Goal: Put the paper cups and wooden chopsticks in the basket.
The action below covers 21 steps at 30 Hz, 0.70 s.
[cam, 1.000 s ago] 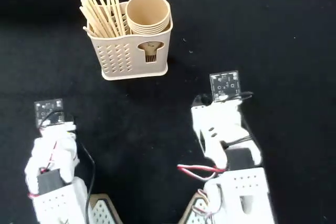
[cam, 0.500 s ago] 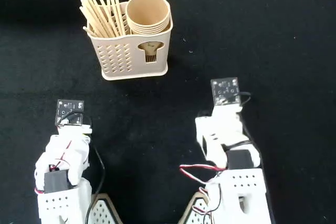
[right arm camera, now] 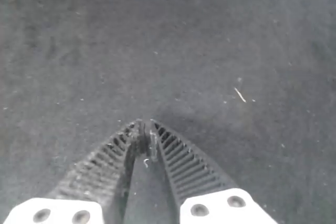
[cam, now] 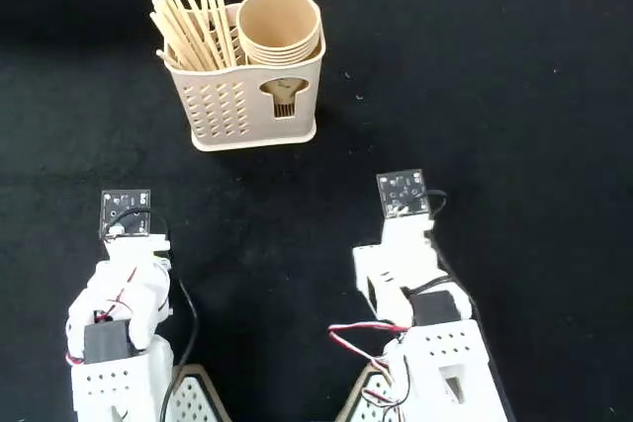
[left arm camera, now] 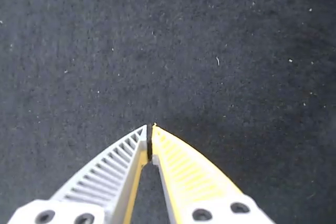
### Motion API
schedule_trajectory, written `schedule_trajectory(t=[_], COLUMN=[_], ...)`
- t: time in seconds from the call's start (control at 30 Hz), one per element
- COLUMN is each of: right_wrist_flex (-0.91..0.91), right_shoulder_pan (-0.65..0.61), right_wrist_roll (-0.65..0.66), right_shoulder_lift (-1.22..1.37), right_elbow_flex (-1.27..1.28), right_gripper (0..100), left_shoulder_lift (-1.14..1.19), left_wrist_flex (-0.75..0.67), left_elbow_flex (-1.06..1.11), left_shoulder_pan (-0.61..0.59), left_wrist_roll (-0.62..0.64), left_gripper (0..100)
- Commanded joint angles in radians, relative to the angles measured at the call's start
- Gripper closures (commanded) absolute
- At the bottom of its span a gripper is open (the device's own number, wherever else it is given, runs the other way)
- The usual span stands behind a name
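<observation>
Left wrist view shows the left gripper (left arm camera: 150,129) pinched tip to tip with nothing between its fingers, over bare black cloth (left arm camera: 168,35). The right gripper (right arm camera: 143,129) is likewise closed and empty. From above, the left arm (cam: 114,303) sits at lower left of the frame and the right arm (cam: 406,274) at lower centre, both well apart from the basket (cam: 237,111) in the upper left. The paper cups (cam: 280,22) are nested in its right-hand compartment and the wooden chopsticks (cam: 193,22) stand fanned in the left-hand one, so the task looks done. The risk is a needless reach. The sticks lean out past the rim, and a brush from an arm could flick one out or tip the light basket.
</observation>
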Motion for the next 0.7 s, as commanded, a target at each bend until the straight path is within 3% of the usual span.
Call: schedule_trajectory(t=[0.0, 0.13, 0.33, 0.67], right_wrist_flex=[-0.012, -0.008, 0.054, 0.046], right_shoulder_pan=[-0.017, -0.017, -0.015, -0.018], right_wrist_roll=[-0.011, -0.015, -0.178, -0.186], right_shoulder_lift=[-0.013, -0.013, -0.013, -0.013], right_elbow_flex=[-0.004, -0.013, -0.025, -0.015], right_gripper=[98.3, 98.3, 98.3, 98.4], left_shoulder_lift=[-0.011, -0.011, -0.012, -0.012], left_wrist_flex=[0.051, 0.069, 0.069, 0.069], left_elbow_flex=[0.016, 0.016, 0.015, 0.015], left_shoulder_pan=[0.004, 0.002, 0.013, 0.004], left_wrist_roll=[0.009, 0.009, 0.011, 0.011], left_gripper=[97, 97, 97, 97])
